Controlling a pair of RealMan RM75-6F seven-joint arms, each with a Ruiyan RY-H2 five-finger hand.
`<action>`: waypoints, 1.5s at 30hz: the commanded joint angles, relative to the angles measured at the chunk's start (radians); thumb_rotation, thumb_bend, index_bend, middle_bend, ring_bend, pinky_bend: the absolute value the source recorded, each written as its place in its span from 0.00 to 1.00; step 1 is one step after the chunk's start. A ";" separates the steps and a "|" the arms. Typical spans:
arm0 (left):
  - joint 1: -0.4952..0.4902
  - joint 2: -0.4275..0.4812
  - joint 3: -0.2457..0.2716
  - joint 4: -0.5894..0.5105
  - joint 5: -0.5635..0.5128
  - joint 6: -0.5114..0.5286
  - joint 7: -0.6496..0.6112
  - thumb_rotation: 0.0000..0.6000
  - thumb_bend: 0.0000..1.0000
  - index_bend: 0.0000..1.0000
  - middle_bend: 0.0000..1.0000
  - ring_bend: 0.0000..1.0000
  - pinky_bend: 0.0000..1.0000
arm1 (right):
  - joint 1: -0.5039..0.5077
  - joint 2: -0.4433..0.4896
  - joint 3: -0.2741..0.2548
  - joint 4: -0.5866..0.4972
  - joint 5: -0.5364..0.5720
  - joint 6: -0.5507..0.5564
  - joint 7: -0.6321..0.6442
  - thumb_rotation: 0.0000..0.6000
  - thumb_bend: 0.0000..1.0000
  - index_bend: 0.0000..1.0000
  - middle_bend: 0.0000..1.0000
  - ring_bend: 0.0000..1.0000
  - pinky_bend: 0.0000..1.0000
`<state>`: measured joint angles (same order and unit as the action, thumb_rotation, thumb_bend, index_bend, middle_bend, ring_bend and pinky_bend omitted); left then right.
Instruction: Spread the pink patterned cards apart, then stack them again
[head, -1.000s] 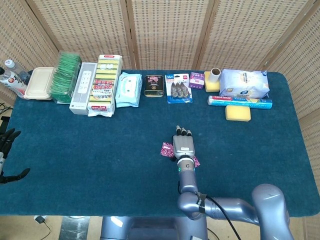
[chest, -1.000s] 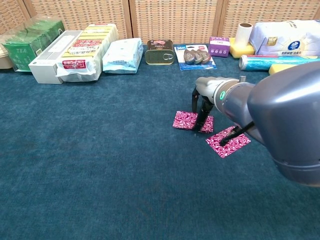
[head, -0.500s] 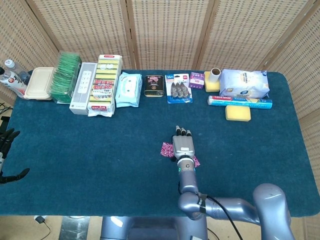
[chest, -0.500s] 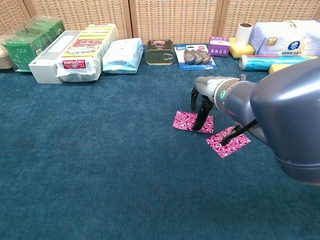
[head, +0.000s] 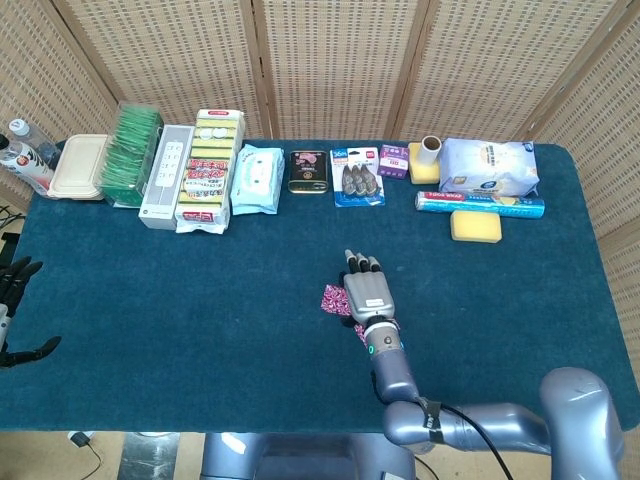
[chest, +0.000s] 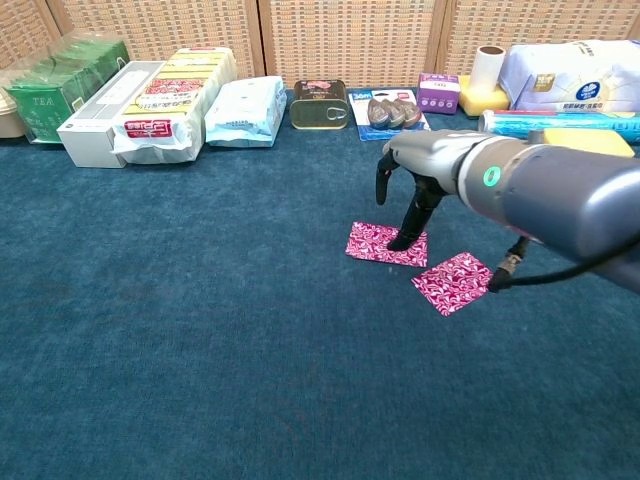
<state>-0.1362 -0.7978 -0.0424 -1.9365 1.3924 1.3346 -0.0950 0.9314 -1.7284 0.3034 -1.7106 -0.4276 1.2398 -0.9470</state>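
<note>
Two pink patterned cards lie apart on the blue cloth. In the chest view the left card (chest: 380, 243) sits under my right hand (chest: 420, 175), and one fingertip (chest: 398, 241) hovers over it. The right card (chest: 455, 283) lies bare, with the arm's cable at its right edge. In the head view the right hand (head: 365, 292) covers most of both cards; the left card (head: 332, 298) and a corner of the right card (head: 393, 324) peek out. My left hand (head: 14, 280) hangs off the table's left edge, fingers apart, holding nothing.
Goods line the back edge: green tea packs (chest: 55, 85), a white box (chest: 105, 125), a sponge pack (chest: 170, 100), wipes (chest: 245, 108), a tin (chest: 320, 103), a blue blister pack (chest: 392, 112), a purple box (chest: 438, 92), a white bag (chest: 580, 75) and a blue roll (chest: 540, 122).
My right arm has swung up and to the right. The arm's cable has moved off the right card, which now shows whole. The fingertip stays over the left card.
</note>
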 joint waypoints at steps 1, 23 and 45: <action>0.001 -0.002 0.001 -0.002 0.001 0.002 0.005 1.00 0.20 0.00 0.00 0.00 0.07 | -0.041 0.080 -0.069 -0.070 -0.112 -0.064 0.064 0.95 0.25 0.32 0.00 0.00 0.04; -0.003 -0.007 0.002 -0.008 -0.012 -0.007 0.031 1.00 0.20 0.00 0.00 0.00 0.07 | -0.093 0.216 -0.281 0.084 -0.638 -0.270 0.284 0.94 0.23 0.27 0.00 0.00 0.05; -0.003 -0.009 0.003 -0.010 -0.019 -0.009 0.037 1.00 0.20 0.00 0.00 0.00 0.07 | -0.100 0.262 -0.321 0.118 -0.625 -0.327 0.270 0.94 0.23 0.27 0.00 0.00 0.05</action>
<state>-0.1392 -0.8067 -0.0394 -1.9466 1.3730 1.3253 -0.0578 0.8328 -1.4643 -0.0161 -1.5960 -1.0488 0.9133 -0.6798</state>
